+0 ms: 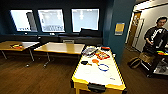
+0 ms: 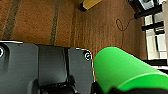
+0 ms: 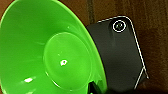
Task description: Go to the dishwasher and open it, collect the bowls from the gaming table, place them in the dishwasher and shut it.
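Observation:
The gaming table point(image 1: 117, 86), white-topped with a yellow edge, stands just ahead and right of centre in the head view. On it lie colourful game boxes point(image 1: 102, 55) and an orange paddle point(image 1: 95, 60), and a blue ring is marked on its top. In the right wrist view a lime green bowl point(image 3: 37, 50) sits very close with its inside facing the camera, and a dark finger point(image 3: 93, 88) rests at its rim. The left wrist view has a lime green bowl's outer wall point(image 2: 125, 70) close above the wooden floor. The dishwasher is out of view.
Two plain wooden tables point(image 1: 60, 47) stand to the left below bright windows. A teal pillar point(image 1: 117, 32) rises behind the gaming table. At the right a person point(image 1: 156, 37) stands by a cart point(image 1: 160, 67). A cable point(image 2: 122, 25) lies on the floor.

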Controlling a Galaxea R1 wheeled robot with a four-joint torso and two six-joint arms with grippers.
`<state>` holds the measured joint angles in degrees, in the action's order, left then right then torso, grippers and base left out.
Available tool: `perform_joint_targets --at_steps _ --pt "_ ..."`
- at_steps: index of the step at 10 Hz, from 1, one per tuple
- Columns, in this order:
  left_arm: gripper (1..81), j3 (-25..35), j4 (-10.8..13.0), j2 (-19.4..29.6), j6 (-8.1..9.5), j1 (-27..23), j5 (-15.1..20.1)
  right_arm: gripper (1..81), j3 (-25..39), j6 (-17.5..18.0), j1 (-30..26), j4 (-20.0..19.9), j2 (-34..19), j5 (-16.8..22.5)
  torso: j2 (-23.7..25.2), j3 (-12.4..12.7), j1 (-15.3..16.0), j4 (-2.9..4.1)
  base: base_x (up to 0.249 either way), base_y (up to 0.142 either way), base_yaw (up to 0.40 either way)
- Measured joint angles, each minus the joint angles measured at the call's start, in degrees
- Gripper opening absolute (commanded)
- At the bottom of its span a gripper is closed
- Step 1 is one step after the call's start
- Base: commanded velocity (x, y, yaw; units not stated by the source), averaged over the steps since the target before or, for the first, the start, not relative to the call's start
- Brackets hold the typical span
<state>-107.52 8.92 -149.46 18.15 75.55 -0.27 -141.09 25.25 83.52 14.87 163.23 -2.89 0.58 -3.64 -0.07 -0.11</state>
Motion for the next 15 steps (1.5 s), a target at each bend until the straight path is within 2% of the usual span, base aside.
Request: perform_joint_targets --at_steps 6,11,15 --pt "1.0 -0.5 0.8 -0.4 0.0 0.1 -0.2 1.0 -1.9 0.0 -0.2 1.4 1.6 0.0 0.0 0.0 0.1 0.0 -0.117 0.0 0.0" --pt "1.0 -5.2 1.8 -3.0 -0.02 0.8 -0.2 1.0 -1.9 -0.1 -0.6 2.0 2.1 0.3 0.0 0.0 0.1 0.0 -0.118 0.0 0.0" --pt "1.0 -5.9 2.3 -3.5 -0.02 1.0 -0.1 1.0 -1.9 -0.1 -0.5 2.1 1.9 0.4 0.0 0.0 0.1 0.0 -0.119 0.0 0.0"
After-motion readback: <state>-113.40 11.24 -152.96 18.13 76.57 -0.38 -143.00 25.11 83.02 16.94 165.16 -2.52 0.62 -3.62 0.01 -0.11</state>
